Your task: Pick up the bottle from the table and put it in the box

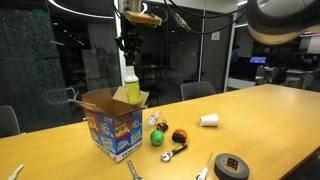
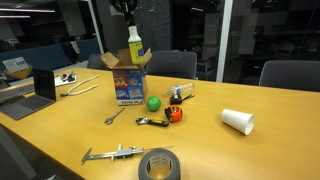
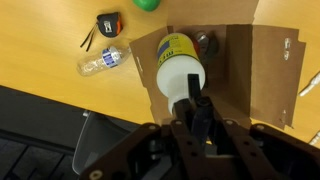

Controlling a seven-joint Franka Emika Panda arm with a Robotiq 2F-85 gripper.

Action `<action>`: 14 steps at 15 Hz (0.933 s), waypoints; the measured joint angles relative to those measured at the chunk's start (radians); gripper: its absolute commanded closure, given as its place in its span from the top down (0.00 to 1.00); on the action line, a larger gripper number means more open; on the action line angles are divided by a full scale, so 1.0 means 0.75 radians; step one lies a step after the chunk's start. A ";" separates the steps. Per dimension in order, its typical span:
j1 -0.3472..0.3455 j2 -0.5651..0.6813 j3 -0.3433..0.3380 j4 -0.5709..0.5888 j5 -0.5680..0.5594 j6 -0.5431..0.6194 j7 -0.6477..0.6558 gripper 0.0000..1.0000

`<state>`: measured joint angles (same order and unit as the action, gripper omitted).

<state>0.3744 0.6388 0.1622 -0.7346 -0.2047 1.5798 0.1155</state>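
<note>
- Your jaws are pinched on the nozzle end of the bottle [image 1: 131, 90]. It hangs upright, long axis vertical, straight below them.
- The box [image 1: 112, 120] sits right underneath with its flaps open. The bottle's base looks about level with the rim, so I'd guess straight down.
- The bottle is smooth plastic with a yellow label. The box is brown cardboard with blue printed sides, on a pale wood surface [image 1: 260, 120].

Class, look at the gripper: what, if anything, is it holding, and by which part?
The spray bottle, held at its top, nozzle end by the gripper, hanging above the open box.
</note>
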 measured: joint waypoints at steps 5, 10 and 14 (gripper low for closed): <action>-0.041 0.079 0.004 0.049 0.068 0.054 -0.028 0.19; -0.053 0.114 0.013 0.084 0.124 0.052 -0.028 0.20; -0.042 0.122 0.030 0.101 0.127 0.035 -0.028 0.64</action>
<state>0.3430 0.7301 0.1850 -0.6590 -0.1096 1.6061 0.0942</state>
